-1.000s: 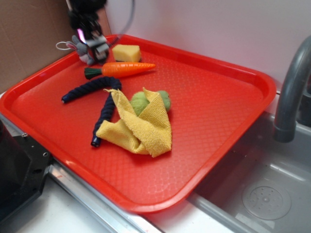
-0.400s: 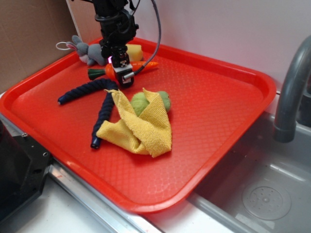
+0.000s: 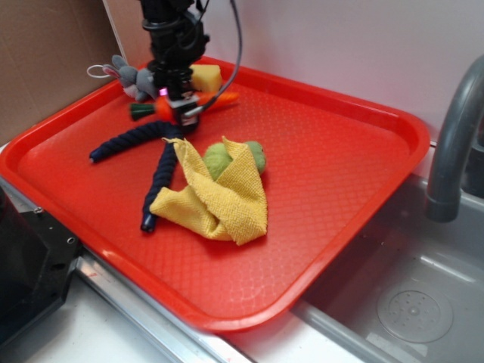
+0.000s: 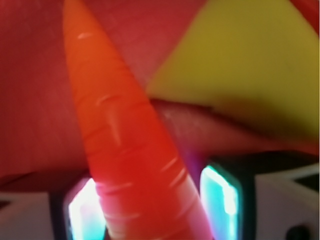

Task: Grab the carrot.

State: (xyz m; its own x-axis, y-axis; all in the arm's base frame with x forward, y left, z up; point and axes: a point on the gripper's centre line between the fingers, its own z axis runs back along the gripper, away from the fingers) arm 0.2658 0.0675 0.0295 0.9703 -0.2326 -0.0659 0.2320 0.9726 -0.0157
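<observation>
The orange carrot point(image 3: 219, 98) lies across the far left part of the red tray point(image 3: 340, 151), its dark green stem cap point(image 3: 140, 111) pointing left. My gripper point(image 3: 180, 112) comes down from above and is closed around the carrot's thick middle. In the wrist view the carrot point(image 4: 120, 125) fills the gap between the two lit fingers point(image 4: 220, 197) of my gripper point(image 4: 152, 210) and touches both, its tip pointing away. The yellow sponge block point(image 4: 240, 60) lies just beyond it.
The yellow sponge point(image 3: 206, 77) and a grey plush toy point(image 3: 132, 76) sit at the tray's far rim. A dark blue rope point(image 3: 128, 140) lies just in front of the carrot. A yellow cloth point(image 3: 219, 197) over green balls point(image 3: 218, 157) lies mid-tray. A faucet point(image 3: 454, 136) and sink point(image 3: 408, 302) are at the right.
My gripper came from the tray's far left corner to the carrot and dropped over it. Since half a second ago, the gripper and carrot have shifted slightly left and back together.
</observation>
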